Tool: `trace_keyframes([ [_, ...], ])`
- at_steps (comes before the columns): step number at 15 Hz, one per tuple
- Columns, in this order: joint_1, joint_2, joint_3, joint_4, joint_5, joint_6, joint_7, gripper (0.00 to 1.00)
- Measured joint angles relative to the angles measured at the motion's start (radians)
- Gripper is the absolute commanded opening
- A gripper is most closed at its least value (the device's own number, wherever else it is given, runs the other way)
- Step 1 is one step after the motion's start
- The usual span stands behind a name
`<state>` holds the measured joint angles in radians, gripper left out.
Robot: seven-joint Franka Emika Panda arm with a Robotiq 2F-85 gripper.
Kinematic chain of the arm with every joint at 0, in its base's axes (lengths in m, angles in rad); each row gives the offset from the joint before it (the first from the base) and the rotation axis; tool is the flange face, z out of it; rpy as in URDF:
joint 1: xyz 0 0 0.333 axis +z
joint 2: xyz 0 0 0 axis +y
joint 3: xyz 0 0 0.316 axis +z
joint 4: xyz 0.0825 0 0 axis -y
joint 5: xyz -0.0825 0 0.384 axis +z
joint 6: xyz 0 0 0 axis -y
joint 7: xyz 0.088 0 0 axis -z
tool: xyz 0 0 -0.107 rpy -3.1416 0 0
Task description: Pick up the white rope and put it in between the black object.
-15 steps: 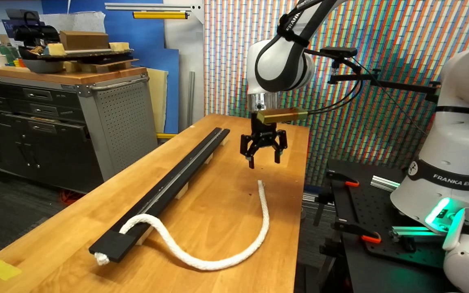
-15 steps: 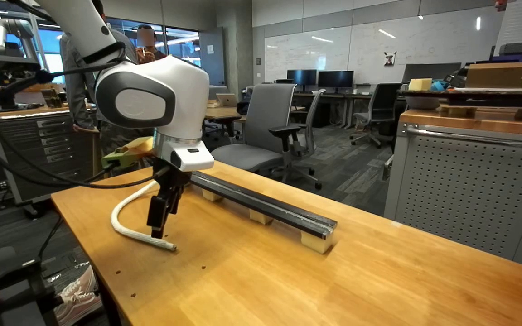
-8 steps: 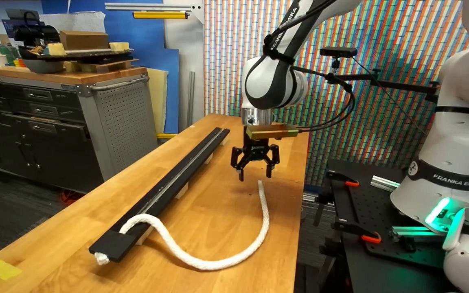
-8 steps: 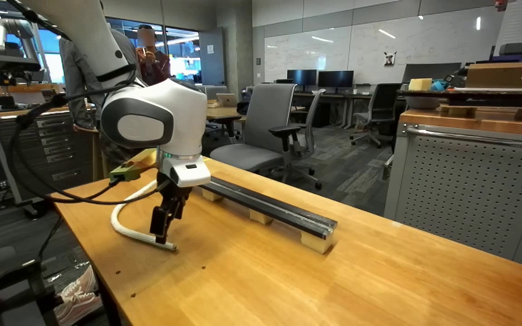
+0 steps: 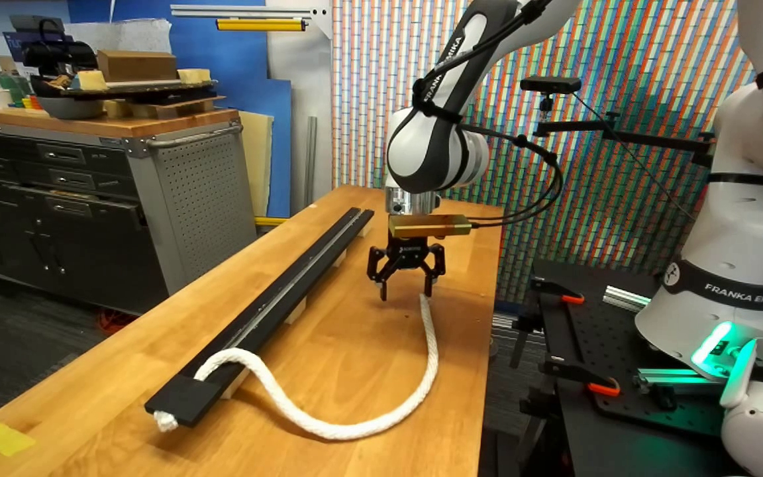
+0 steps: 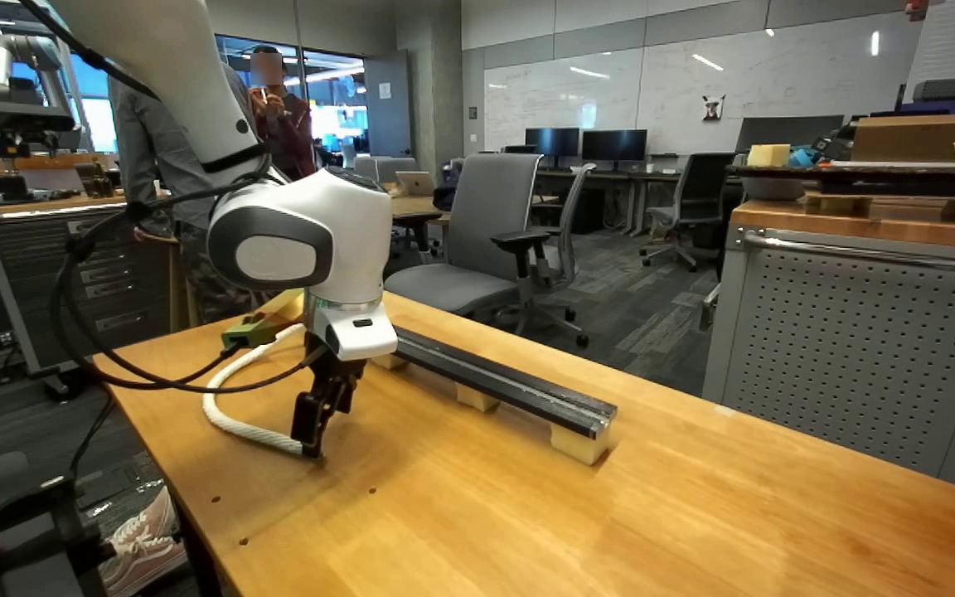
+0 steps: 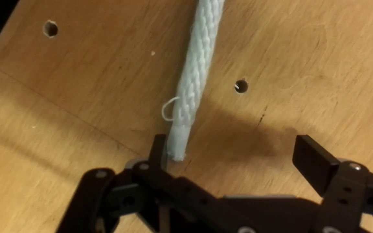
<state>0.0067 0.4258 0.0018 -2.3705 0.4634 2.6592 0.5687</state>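
Note:
The white rope (image 5: 342,432) lies in a curve on the table; it also shows in the wrist view (image 7: 194,77). One end passes under a black plate (image 5: 183,399) at one end of the black object (image 5: 289,291), and its tip sticks out. The black object is a long grooved rail, also seen in an exterior view (image 6: 494,379). My gripper (image 5: 405,293) is open, low over the table at the rope's free end. In the wrist view the gripper (image 7: 231,145) has the rope's tip between its fingers, close beside the left finger (image 7: 158,149); contact cannot be told.
The rail rests on wooden blocks (image 6: 581,444) above the wooden table (image 6: 693,514). Yellow tape (image 5: 1,436) is on the table near a corner. A cabinet (image 5: 199,192) stands beyond the table. Cables (image 6: 171,383) hang from my arm beside the rope.
My open gripper has come down and, in an exterior view, shifted left, reaching the rope's free end. The rope and the black object have not moved.

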Motion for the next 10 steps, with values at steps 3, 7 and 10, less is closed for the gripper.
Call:
trace_keyframes([
  [3, 0.001, 0.009, -0.007, 0.0, 0.0, 0.0, 0.025, 1.0],
  [7, 0.005, 0.01, -0.011, -0.006, 0.0, -0.001, 0.053, 0.91],
  [10, 0.021, 0.009, -0.012, -0.012, -0.003, 0.0, 0.072, 0.59],
])
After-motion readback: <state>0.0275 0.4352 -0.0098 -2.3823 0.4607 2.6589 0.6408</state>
